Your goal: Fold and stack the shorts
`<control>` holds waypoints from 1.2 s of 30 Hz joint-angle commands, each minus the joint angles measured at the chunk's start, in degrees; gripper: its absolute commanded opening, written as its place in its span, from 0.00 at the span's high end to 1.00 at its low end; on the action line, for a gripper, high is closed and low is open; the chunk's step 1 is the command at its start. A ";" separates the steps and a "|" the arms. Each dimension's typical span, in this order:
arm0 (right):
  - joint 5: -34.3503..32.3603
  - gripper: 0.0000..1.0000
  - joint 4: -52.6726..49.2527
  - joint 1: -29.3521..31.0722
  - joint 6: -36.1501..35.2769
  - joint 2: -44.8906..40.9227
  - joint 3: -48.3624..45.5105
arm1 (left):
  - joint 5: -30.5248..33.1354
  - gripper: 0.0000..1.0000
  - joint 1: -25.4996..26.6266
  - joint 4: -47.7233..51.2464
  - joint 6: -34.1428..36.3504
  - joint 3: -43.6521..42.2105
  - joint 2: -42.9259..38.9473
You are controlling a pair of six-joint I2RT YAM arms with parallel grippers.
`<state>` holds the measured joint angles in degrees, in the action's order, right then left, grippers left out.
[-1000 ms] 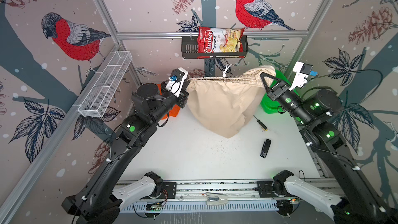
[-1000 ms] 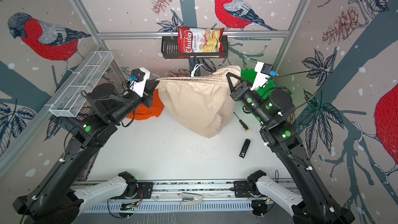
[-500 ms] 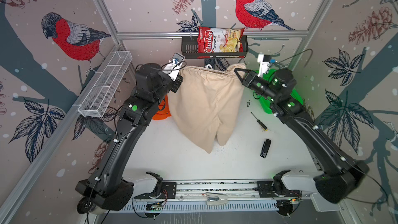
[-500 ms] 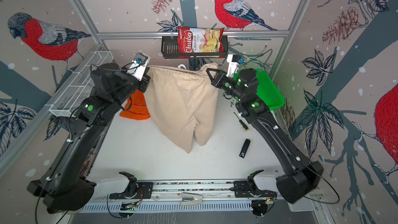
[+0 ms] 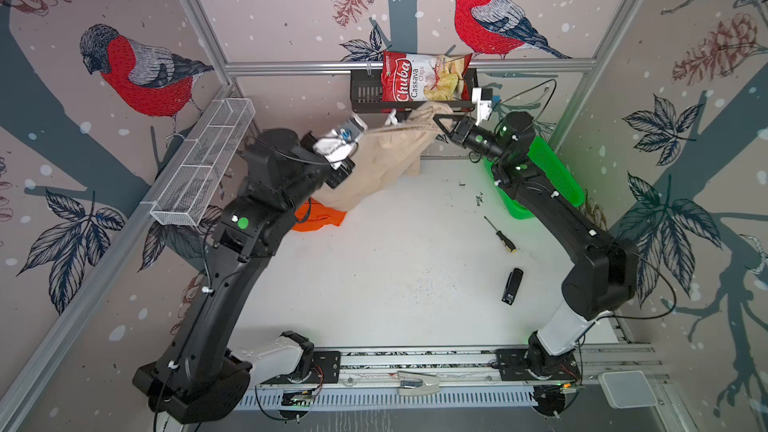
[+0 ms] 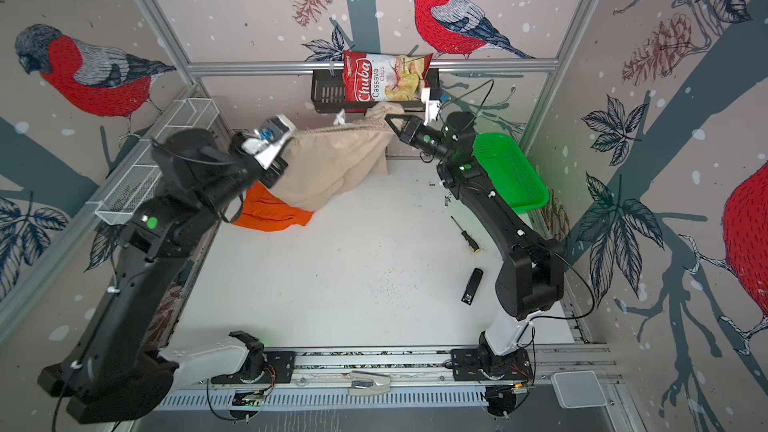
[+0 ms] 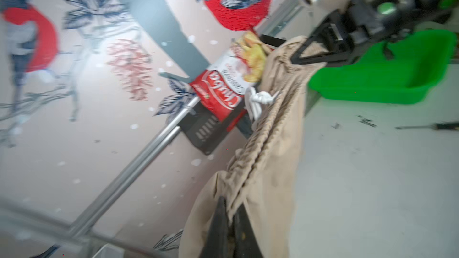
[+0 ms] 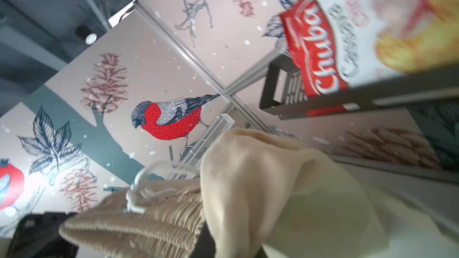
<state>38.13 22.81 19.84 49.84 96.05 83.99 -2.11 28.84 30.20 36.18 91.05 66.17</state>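
Top views both showed the white table [image 5: 374, 292] spread below the two grippers. Beige shorts [image 5: 386, 160] hung off it, stretched by the waistband between them. The right gripper [image 5: 438, 119] was pinched narrow on one end of the gathered elastic, up near the back wall. The left gripper [image 7: 230, 204] was higher, and in the left wrist view its dark fingers [image 7: 218, 222] were squeezed together with the band's other end caught between them. The loose cloth sagged below the left gripper.

A green basket [image 5: 557, 172] sat just behind the right gripper's arm, on its outer side. A wire rack [image 5: 203, 164] ran along the wall on the left gripper's outer side. Orange shorts [image 5: 320, 218] lay crumpled on the table under the left gripper, partly covered in view by the beige hem; whether the two touched could not be told.

A black shelf [image 5: 365, 93] with a chips bag [image 5: 424, 78] hung just behind the right gripper. A screwdriver [image 5: 500, 234] and a small black oblong object [image 5: 512, 286] lay well in front of that gripper. A white drawstring knot [image 5: 390, 118] showed on the waistband close beside it.
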 commanded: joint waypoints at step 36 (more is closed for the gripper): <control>-19.60 0.36 -41.59 -8.64 -15.75 -27.93 -38.17 | -17.50 0.31 11.38 -39.79 -46.12 -44.61 12.32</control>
<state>19.97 -18.48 10.07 30.92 68.79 48.14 -20.88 40.99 -4.03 -4.89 47.70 78.54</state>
